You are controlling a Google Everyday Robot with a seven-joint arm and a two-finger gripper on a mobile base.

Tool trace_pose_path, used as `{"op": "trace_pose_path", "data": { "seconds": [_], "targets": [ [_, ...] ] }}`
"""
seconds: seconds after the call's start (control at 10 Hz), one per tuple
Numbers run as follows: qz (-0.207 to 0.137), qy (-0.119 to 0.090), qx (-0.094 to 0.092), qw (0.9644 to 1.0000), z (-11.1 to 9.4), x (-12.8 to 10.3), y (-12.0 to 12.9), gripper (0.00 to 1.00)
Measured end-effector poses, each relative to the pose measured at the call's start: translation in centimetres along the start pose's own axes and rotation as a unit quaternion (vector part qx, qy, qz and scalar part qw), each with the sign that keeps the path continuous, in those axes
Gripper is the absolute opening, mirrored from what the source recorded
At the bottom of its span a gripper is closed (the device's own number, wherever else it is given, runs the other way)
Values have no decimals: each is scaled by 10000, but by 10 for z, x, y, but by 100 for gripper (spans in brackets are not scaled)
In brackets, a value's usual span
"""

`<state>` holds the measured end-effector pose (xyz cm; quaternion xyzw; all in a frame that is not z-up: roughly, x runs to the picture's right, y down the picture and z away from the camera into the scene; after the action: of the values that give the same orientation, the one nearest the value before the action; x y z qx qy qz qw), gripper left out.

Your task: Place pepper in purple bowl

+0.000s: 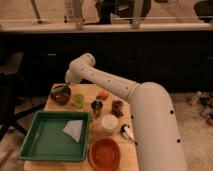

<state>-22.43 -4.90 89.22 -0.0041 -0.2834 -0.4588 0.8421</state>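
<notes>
Where the far left corner of the wooden worktop [85, 91] carries the purple bowl [61, 95], the pepper [59, 90] shows as a slim dark green strip lying across the bowl's rim and mouth, tilted from lower left to upper right. Hand [67, 86]: positioned directly above the right side of that bowl, at the end of the white arm [115, 87]; fingers drawn fully together, with the pepper's upper end at their tip; whether the pepper is pinched or merely touched cannot be told. Item just right of the bowl: a pale green stubby lump [78, 101]. Further right, toward the middle of the worktop: a small dark cup [97, 106], upright, with an orange piece [103, 94] just beyond it and a dark reddish-brown item [117, 107] beside it to the right. Nearer: a white round cup [109, 122], and to its right a black-and-white object [127, 132] partly covered by the arm. Near left: a large green tray [40, 145] holding a pale crumpled sheet [74, 128] in its far right corner. Near edge, right of the tray: a bright orange bowl [104, 153]. Far background: a dark counter front [150, 55] spanning the scene.
</notes>
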Motion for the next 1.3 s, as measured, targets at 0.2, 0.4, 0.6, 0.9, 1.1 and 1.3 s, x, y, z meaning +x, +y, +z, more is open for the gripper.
{"op": "trace_pose_path", "data": {
  "seconds": [0.2,0.4,0.6,0.9,1.1,1.3],
  "targets": [
    [-5,-87,-52,9999,6,-3,-2,0],
    [7,-159,-118,9998,14,-3,-2,0],
    [29,-206,-204,9996,24,-1,1,0],
    [49,-265,-296,9992,39,2,2,0],
    [73,-265,-319,9991,42,4,3,0],
    [76,-269,-321,9991,43,4,4,13]
  ]
}}
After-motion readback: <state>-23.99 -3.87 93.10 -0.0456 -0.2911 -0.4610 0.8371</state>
